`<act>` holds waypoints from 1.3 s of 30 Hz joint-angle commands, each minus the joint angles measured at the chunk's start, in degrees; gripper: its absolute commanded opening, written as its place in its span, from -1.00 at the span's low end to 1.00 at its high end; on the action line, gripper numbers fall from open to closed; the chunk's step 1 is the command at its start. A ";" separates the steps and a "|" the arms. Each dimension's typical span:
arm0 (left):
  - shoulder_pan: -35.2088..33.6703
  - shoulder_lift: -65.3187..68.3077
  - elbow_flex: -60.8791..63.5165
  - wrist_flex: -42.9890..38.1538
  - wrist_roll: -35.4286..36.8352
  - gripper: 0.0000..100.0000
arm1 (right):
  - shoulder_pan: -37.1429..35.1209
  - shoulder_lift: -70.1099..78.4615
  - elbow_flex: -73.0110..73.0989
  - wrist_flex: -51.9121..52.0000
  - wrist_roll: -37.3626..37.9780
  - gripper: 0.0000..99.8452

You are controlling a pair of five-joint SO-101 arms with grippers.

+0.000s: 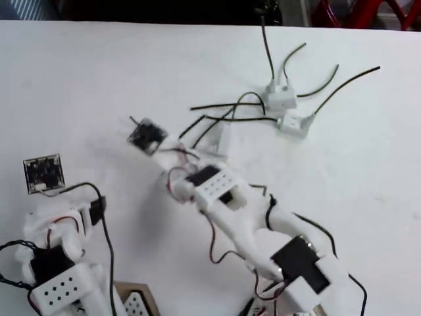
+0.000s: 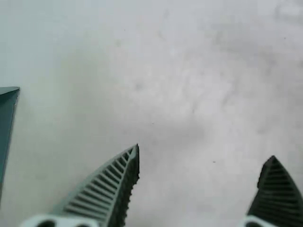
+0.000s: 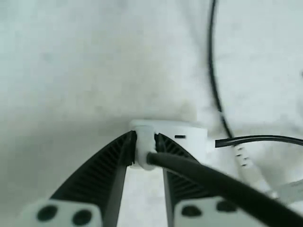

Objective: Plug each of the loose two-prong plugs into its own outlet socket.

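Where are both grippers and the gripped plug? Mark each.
right gripper (image 3: 145,138), right wrist view, between its fingertips.
plug (image 3: 142,152), right wrist view, its white body.
left gripper (image 2: 204,152), left wrist view, between its fingertips.

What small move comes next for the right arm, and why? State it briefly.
Probably press the plug straight into the white socket block, jaws kept shut. The right gripper clamps the plug against the block's face, but whether the prongs are seated is hidden.

White plug (image 3: 143,145), black cord (image 3: 213,184), white table (image 1: 79,85)
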State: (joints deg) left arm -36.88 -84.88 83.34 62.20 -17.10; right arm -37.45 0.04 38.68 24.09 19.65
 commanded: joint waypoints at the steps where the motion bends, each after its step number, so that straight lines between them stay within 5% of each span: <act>1: -0.57 -0.66 -0.35 -1.05 0.35 -0.24 | 6.37 -0.40 -1.14 -5.76 0.70 -0.97; 8: -0.57 -0.66 -0.26 -1.05 0.35 -0.24 | 9.80 -0.40 -1.23 -8.40 0.53 -0.91; 15: -0.31 -0.66 0.35 -1.41 0.35 -0.24 | 8.75 -1.19 -1.14 -7.43 0.44 -0.41; 19: -0.31 -0.66 0.97 -2.73 0.35 -0.24 | 6.64 -6.90 -1.14 -2.15 0.53 -0.51; 25: -0.31 -0.66 1.05 -2.90 0.35 -0.24 | 4.79 -22.81 -0.88 8.75 0.18 -0.97; 39: 1.54 -0.66 1.32 -2.90 0.35 -0.24 | 5.85 -56.48 7.65 32.92 0.09 -0.97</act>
State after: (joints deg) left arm -36.88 -84.88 84.66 60.53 -17.10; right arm -32.18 -49.80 43.16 55.65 19.74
